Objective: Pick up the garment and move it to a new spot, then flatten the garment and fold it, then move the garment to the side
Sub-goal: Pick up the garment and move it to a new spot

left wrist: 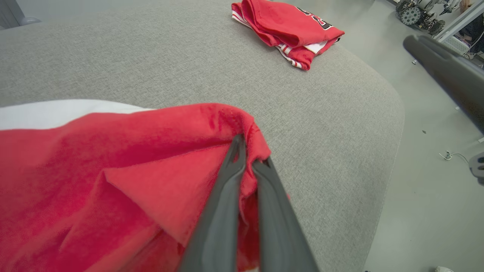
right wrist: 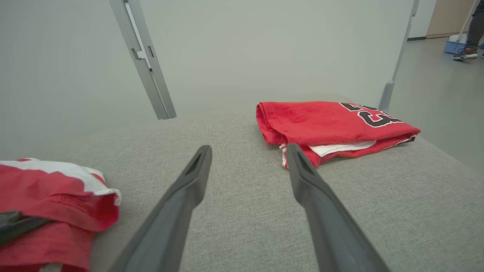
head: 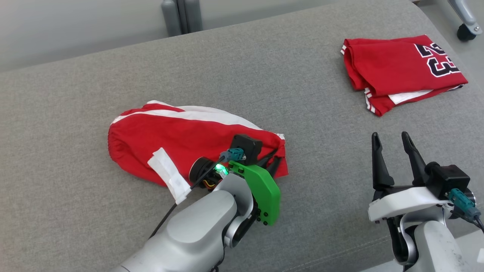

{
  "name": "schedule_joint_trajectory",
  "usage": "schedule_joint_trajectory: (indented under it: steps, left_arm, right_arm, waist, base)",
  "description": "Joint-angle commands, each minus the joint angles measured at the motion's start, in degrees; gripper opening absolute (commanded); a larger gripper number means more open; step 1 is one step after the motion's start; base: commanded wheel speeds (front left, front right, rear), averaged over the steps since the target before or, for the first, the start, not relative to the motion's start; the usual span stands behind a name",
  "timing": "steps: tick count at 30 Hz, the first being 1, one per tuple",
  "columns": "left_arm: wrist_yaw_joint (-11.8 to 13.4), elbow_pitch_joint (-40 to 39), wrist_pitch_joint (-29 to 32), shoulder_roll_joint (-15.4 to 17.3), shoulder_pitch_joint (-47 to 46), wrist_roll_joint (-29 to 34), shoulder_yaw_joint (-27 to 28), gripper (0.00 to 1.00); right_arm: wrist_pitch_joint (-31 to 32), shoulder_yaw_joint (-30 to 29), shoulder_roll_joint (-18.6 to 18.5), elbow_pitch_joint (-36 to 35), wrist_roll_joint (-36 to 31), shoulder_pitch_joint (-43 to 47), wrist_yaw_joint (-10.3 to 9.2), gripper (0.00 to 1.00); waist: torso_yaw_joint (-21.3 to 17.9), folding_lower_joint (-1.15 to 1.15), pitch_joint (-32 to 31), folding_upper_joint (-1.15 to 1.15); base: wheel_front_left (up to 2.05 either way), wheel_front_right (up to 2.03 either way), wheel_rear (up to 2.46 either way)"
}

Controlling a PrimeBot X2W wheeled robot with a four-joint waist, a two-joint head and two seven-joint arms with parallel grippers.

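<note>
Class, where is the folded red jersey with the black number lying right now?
In the head view the folded jersey lies at the far right of the cushion, beyond the open right gripper, apart from the crumpled garment.

Head view: high, facing down over the grey upholstered surface.
Left wrist view: close along the left claw onto the red garment.
Right wrist view: low along the right claw, towards what seems a wall.
Shared: folded jersey, all three.

left claw pinching red garment edge
</note>
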Motion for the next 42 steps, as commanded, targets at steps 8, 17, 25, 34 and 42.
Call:
schedule_joint_trajectory:
  steps: [8, 17, 25, 34, 42]
  left_arm:
    - [0.4, 1.6, -7.7, 0.4, -3.6, -4.7, -4.1, 1.00]
    - [0.1, 4.8, -11.7, 0.4, -7.6, -3.3, -6.0, 1.00]
    - [1.4, 7.8, -12.4, 1.3, -5.0, -0.7, -0.1, 1.00]
    - [5.8, -0.2, -12.4, 7.2, 7.0, 7.2, 13.4, 1.00]
    - [8.1, -9.6, -12.3, 10.0, 21.7, 13.6, 24.5, 1.00]
  right_arm:
    - [-1.0, 0.0, -0.1, 1.6, 0.1, -1.2, -0.09, 1.00]
    - [-0.9, -1.5, -0.1, 1.5, -2.3, -0.4, -0.09, 1.00]
    - [1.4, -3.4, -0.1, -0.3, -5.2, 2.0, -0.09, 1.00]
    - [3.9, -3.8, -0.1, -3.2, -6.1, 5.9, -0.09, 1.00]
    - [4.3, -2.7, -0.1, -4.7, -4.9, 9.6, -0.09, 1.00]
  waist:
    - [0.3, 0.00, 0.9, 0.00]
    - [5.0, 0.00, -3.6, 0.00]
    - [10.3, 0.00, -9.2, 0.00]
    - [14.9, 0.00, -11.9, 0.00]
    - [16.4, 0.00, -12.9, 0.00]
  base:
    - [0.00, 0.00, 0.00]
    - [0.00, 0.00, 0.00]
    - [0.00, 0.00, 0.00]
    - [0.00, 0.00, 0.00]
    - [0.00, 0.00, 0.00]
